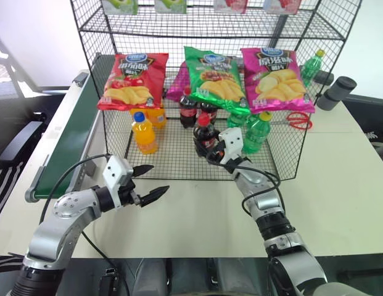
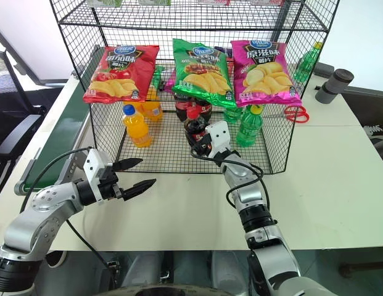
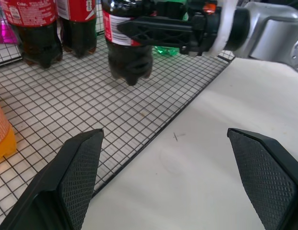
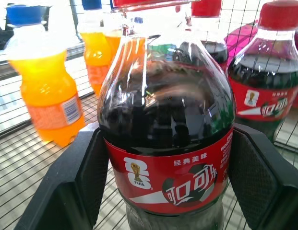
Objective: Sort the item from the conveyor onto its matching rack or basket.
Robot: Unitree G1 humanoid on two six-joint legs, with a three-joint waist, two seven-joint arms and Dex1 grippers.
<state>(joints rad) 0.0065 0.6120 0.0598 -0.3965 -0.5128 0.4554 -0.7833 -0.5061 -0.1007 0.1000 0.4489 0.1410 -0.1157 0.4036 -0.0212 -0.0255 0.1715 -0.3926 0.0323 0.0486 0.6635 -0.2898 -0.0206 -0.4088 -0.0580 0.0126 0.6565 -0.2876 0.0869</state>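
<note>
The white desk (image 1: pixel 339 185) carries the black wire rack (image 1: pixel 179 157), with the green conveyor (image 1: pixel 71 145) along its 9 o'clock side. Inside the rack, an orange-drink bottle (image 1: pixel 145 132) stands at 9 o'clock, and two more cola bottles (image 1: pixel 197 111) at 12 o'clock. The right claw (image 1: pixel 217 152) is clenched round the cola bottle (image 1: pixel 205 137), held upright just above the rack's mesh tray. The left claw (image 1: pixel 148 182) is released over the desk at the rack's 7 o'clock.

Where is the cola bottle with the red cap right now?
The cola bottle is clamped in the right pincer, held just above the front of the wire rack's mesh tray, with two other cola bottles behind it and a green bottle to its right.
</note>
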